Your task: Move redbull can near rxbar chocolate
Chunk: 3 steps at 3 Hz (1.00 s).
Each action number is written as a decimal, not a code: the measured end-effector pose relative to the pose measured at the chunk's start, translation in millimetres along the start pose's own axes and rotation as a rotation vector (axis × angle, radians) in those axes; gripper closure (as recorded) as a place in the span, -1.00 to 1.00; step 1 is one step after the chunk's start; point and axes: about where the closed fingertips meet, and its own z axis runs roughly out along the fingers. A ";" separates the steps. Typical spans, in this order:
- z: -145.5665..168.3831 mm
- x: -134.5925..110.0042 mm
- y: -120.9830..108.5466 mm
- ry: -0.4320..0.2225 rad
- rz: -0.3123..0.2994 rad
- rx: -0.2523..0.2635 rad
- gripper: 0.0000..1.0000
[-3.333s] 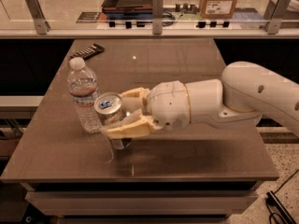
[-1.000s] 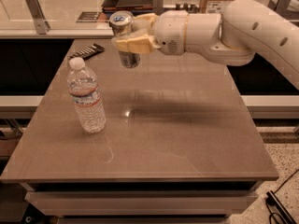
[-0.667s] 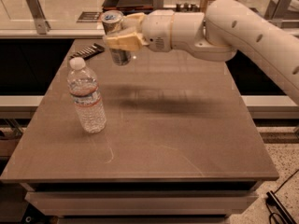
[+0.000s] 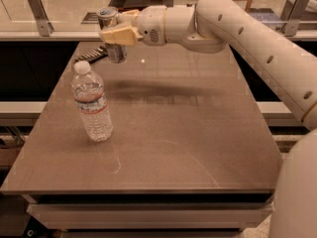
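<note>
Brown worktop (image 4: 198, 133) before a counter, clear water bottle (image 4: 92, 105) upright at left, rxbar chocolate (image 4: 89, 56) flat at far-left corner, redbull can (image 4: 117, 53) upright just right of it, gripper (image 4: 114, 28) clenched around the can, pale arm (image 4: 257, 43) reaching in from the right

Gripper (image 4: 117, 28) at far left, above far part of table (image 4: 198, 133). Fingers closed tight around redbull can (image 4: 115, 52). Can upright, shiny top showing. Rxbar chocolate (image 4: 90, 55) lies flat at far left corner, just left of can. Water bottle (image 4: 92, 103) stands on left side, nearer, apart from can. Big white arm (image 4: 237, 29) reaches in from right.
</note>
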 end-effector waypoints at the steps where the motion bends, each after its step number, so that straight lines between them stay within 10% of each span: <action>1: 24.2 10.1 -17.2 0.000 0.039 -0.015 1.00; 3: 60.8 38.4 -33.1 -0.020 0.039 0.031 1.00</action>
